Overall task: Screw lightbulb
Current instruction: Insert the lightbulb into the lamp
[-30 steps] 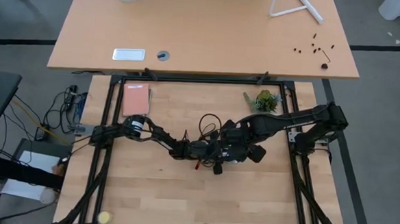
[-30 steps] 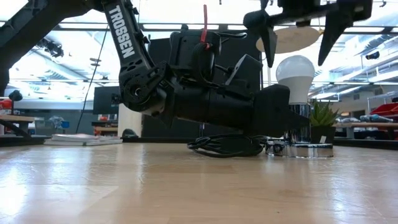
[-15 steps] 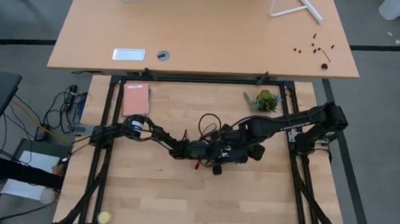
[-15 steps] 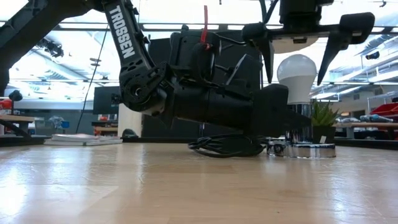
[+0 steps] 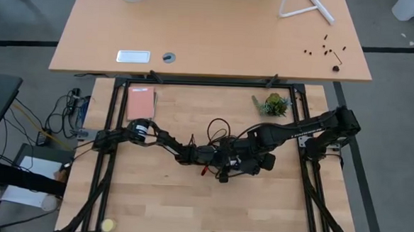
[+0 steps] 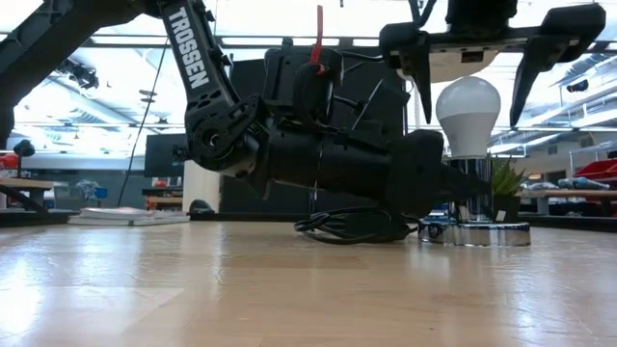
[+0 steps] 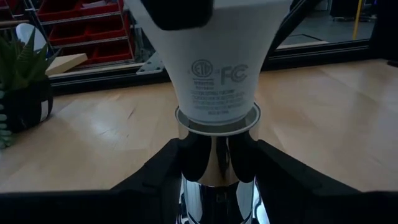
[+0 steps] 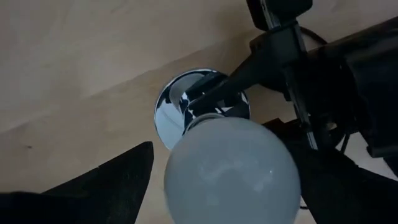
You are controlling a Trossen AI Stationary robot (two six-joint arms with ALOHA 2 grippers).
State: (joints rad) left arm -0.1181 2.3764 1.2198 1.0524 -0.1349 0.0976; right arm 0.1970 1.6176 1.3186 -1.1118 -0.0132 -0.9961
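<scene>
two open fingers [image 6: 420, 67] flanking lightbulb [image 6: 469, 116], untouching

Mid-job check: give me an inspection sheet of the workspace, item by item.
Surface: wooden table, mostly bare.
Job's things: lightbulb upright in chrome socket.
Clutter: potted plant, pink notebook, yellow ball at a corner.
Grippers: left gripper shut on the socket's stem; right gripper open, fingers astride the bulb from above, not touching.
Cables: black cord coiled beside the socket.
Surroundings: second table behind; shelves, no person seen.
</scene>
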